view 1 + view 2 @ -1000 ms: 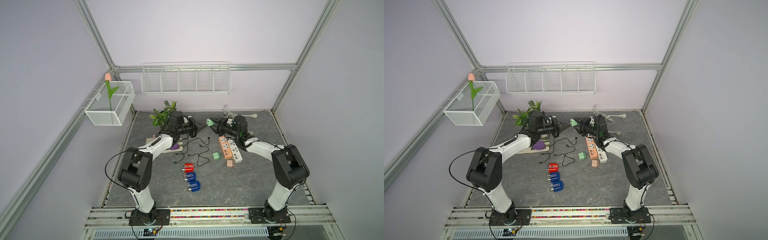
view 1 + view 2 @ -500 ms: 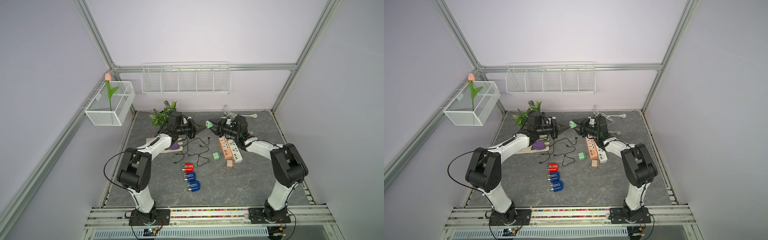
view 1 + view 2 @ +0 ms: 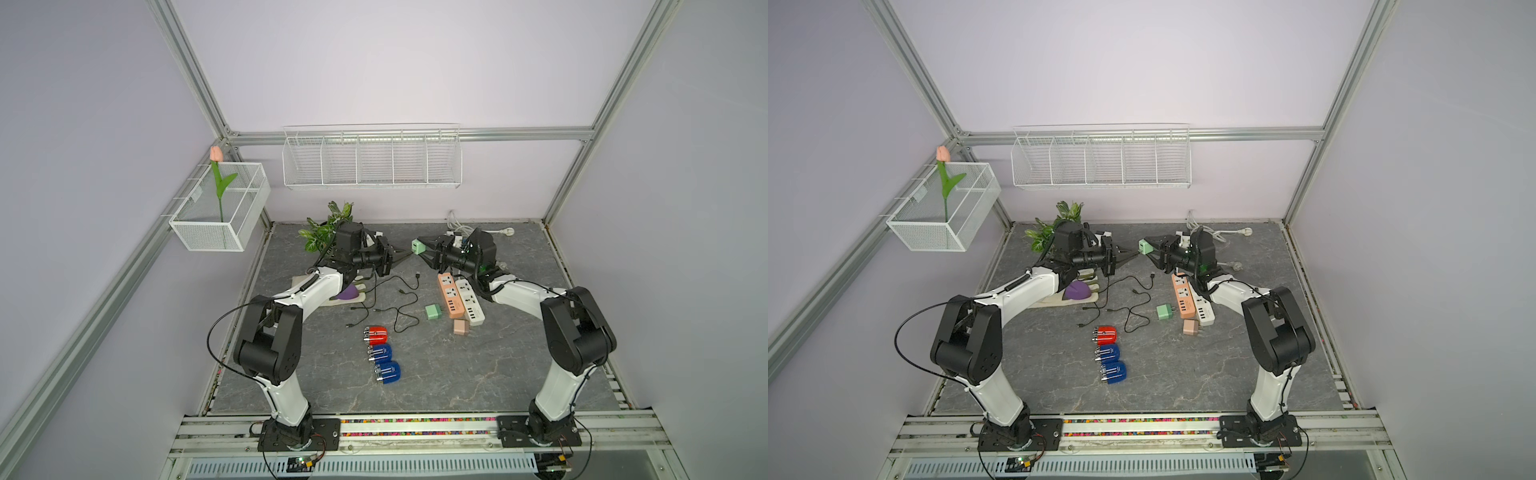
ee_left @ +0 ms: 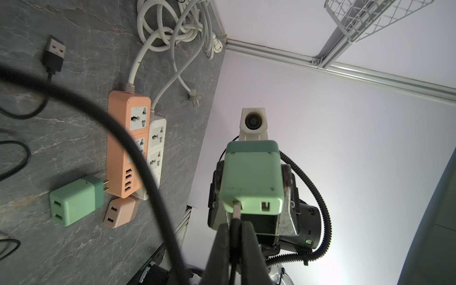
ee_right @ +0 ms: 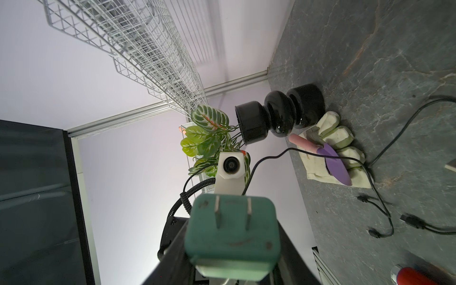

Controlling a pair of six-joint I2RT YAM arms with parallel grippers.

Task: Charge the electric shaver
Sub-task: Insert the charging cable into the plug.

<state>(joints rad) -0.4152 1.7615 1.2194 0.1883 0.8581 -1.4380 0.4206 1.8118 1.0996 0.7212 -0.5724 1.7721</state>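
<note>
In mid-air above the back of the table, my right gripper (image 3: 420, 248) is shut on a mint green adapter (image 3: 417, 247). The adapter's prongs (image 5: 232, 212) face the right wrist camera. My left gripper (image 4: 234, 222) is shut on the USB plug (image 4: 236, 209) of a black cable (image 4: 138, 153). The plug's metal tip meets one of the two ports on the adapter (image 4: 251, 177). In both top views the two grippers meet tip to tip (image 3: 1136, 253). A red shaver (image 3: 376, 333) and two blue shavers (image 3: 381, 352) lie in a row at the table's middle.
An orange power strip (image 3: 450, 296) and a white one (image 3: 469, 301) lie right of centre, with a second green adapter (image 3: 433, 311) and a pink adapter (image 3: 461, 327) beside them. Loose black cables (image 3: 399, 309) sprawl mid-table. A potted plant (image 3: 328, 226) and a glove with a purple trowel (image 3: 349, 294) sit back left.
The right gripper has barely moved the green adapter. Both grips are unchanged.
</note>
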